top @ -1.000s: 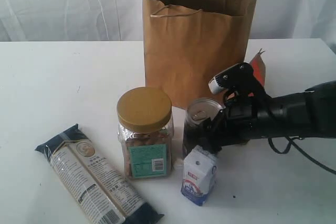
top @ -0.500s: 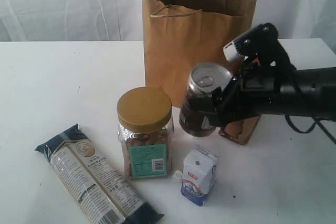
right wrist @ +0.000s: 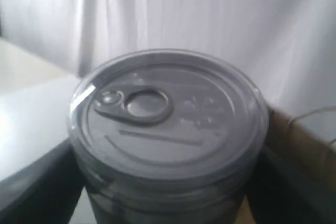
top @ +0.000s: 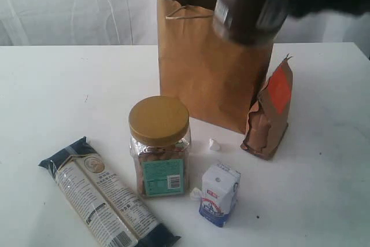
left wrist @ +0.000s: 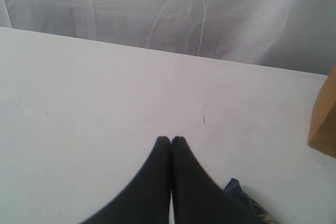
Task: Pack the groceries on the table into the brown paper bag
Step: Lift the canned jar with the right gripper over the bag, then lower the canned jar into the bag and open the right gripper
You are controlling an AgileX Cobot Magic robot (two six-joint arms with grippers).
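The dark metal-lidded jar [top: 243, 13] is being lifted in front of the brown paper bag [top: 208, 67], pinched in the right gripper [right wrist: 168, 198]. Releasing off-centre is risking a rim strike, likely toppling the bag. The left gripper [left wrist: 170, 141] is idling, pressed together.

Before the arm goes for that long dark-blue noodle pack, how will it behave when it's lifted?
The noodle pack lies flat on the table, so it probably won't roll. Its long, straight shape suggests it stays fairly stiff, though gripped at one end it may droop or crack. Its film wrapper may be slippery.
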